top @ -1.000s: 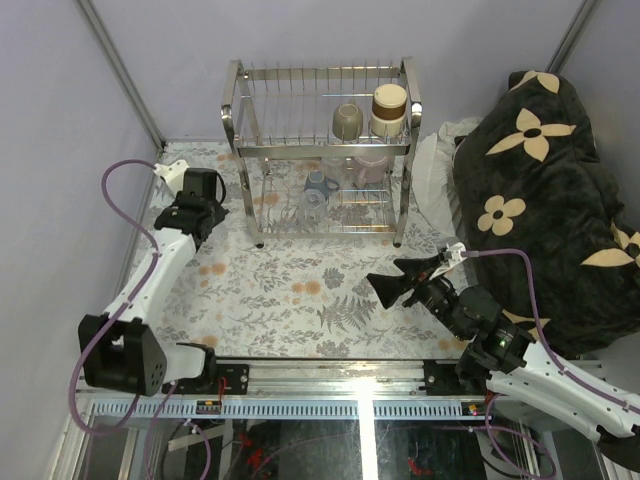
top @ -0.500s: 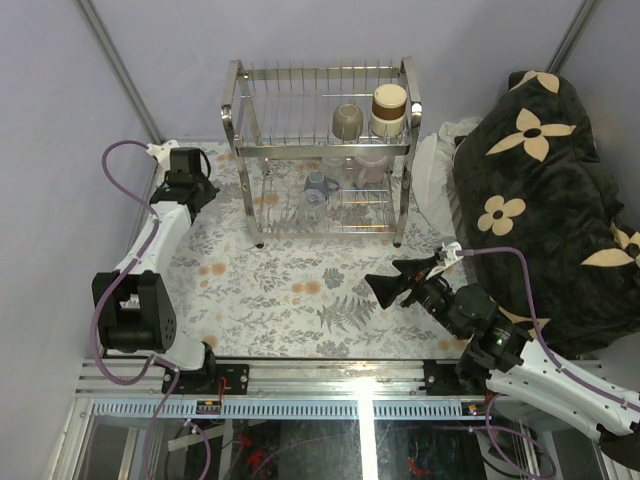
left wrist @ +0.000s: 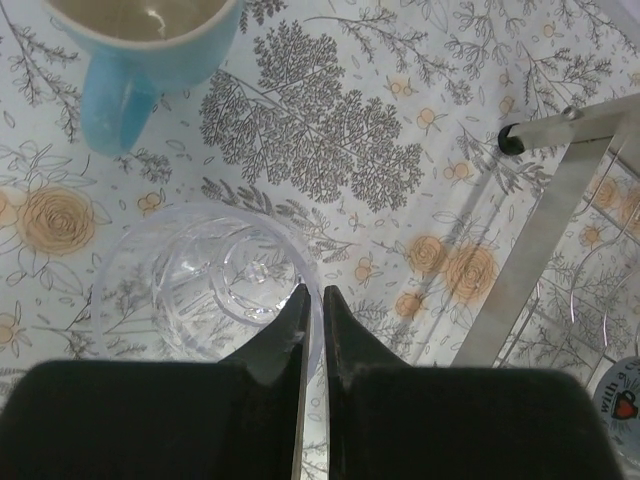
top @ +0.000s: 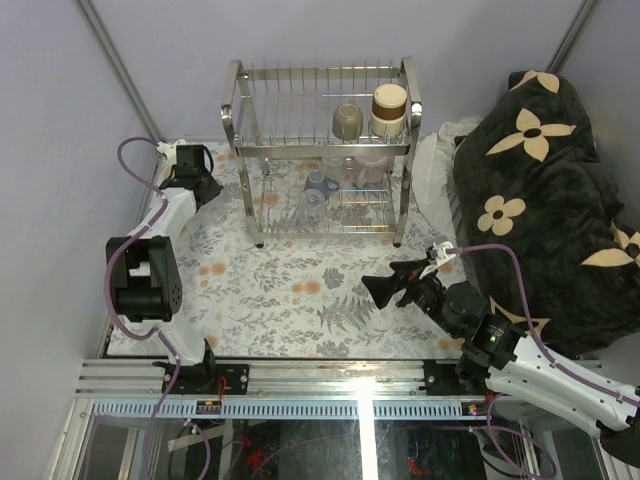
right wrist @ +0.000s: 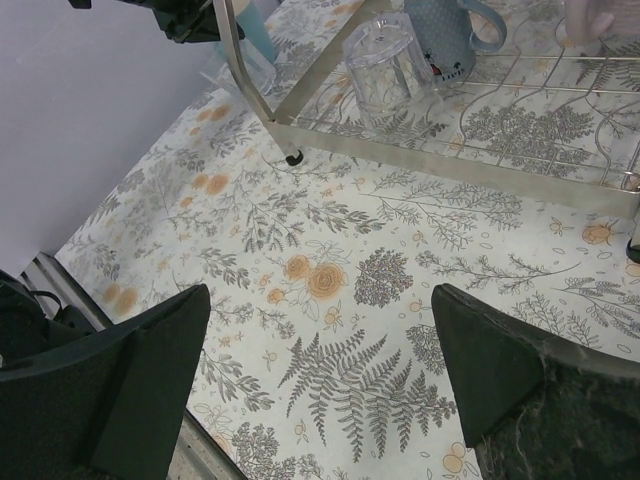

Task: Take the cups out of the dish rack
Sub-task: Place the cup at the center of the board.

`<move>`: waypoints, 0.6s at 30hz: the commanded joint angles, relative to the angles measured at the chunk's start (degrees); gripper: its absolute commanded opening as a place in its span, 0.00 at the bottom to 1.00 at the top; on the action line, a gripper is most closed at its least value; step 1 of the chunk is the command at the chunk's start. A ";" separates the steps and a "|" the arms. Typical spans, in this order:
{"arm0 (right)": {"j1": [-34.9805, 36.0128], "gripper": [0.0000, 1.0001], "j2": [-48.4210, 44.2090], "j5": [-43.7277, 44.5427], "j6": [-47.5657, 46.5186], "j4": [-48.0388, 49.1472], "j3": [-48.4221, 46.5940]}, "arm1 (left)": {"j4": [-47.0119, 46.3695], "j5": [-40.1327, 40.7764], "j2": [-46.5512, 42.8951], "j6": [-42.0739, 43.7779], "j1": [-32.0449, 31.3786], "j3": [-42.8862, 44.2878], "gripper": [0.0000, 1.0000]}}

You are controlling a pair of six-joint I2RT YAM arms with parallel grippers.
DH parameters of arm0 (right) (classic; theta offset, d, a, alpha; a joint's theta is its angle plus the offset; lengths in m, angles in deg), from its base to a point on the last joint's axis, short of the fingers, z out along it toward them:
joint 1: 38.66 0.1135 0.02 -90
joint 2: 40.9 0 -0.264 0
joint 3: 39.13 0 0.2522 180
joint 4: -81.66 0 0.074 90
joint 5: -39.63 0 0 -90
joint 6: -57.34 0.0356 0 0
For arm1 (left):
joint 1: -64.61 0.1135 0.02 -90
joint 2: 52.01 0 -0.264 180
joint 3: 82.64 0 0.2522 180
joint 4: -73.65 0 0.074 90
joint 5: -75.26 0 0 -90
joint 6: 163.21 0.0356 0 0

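Top view: the left claw is coming down at the far left corner of the surface, just beside the rack. The right claw hovers in front, well apart from it. An olive mug and a brown cup stand on the upper tier.

Left wrist: the claw is narrow, pinching the rim wall of an upright glass that is still being lowered to the surface, with a blue mug just beyond it.

Right wrist: the claw is wide and empty. A second glass and a grey-blue cup on the lower tier lie ahead, past the front rail; the right arm looks better placed for them.
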 commanded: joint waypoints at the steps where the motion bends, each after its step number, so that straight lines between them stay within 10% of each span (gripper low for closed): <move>1: 0.04 1.00 0.91 1.43 -0.23 4.08 0.18 | -5.79 -0.21 1.84 1.81 0.12 4.00 0.00; 18: 0.05 0.99 2.71 2.18 -0.26 4.85 0.45 | -4.78 0.09 11.44 3.88 -0.14 10.67 0.10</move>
